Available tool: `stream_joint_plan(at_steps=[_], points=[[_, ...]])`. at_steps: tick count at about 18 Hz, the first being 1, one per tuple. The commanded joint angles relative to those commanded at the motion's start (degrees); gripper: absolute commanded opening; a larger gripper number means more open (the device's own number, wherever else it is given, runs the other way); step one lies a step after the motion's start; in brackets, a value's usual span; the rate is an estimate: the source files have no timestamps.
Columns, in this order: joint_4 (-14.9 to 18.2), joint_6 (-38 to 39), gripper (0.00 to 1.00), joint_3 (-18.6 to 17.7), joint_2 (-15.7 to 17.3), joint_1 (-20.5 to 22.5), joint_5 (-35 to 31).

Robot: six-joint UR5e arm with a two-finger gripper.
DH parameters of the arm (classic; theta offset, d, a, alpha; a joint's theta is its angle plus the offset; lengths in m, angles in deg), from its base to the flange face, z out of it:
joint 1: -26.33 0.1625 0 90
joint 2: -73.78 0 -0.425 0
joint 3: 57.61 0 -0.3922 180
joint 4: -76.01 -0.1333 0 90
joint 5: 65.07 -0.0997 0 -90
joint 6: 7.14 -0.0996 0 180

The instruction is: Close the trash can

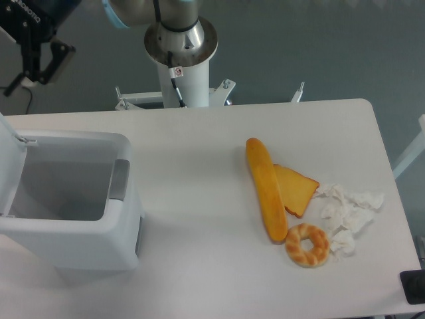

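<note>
Open-lidded trash can (73,229) at tabletop's (199,199) left edge, empty gripper (30,70) spread apart above, behind it

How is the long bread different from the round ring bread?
The long bread loaf is a straight stick shape; the ring-shaped bread is round with a hole in the middle. The loaf is much longer, and its crust is smooth orange, while the ring looks paler with twisted brown stripes. Both lie flat on the white table, side by side.

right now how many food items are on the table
3: a long bread loaf right of centre, a toast slice touching its right side, a ring-shaped pastry at the loaf's near end. None looks hidden.
</note>
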Motion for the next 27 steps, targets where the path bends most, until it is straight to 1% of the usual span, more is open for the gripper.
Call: stream_joint_plan(at_steps=[5,9,14,18,23,27], points=[[-0.1,0.1,1.0,-0.1,0.5,-1.7,0.2],[0.0,0.0,1.0,0.0,-0.2,-3.9,0.2],[-0.1,-0.1,1.0,-0.2,-0.3,-5.2,0.3],[0.0,0.4,1.0,-0.3,-0.3,-6.2,3.8],[0.0,0.3,1.0,-0.7,-0.4,-7.6,4.1],[-0.1,0.3,1.0,-0.6,-1.1,-8.7,4.3]])
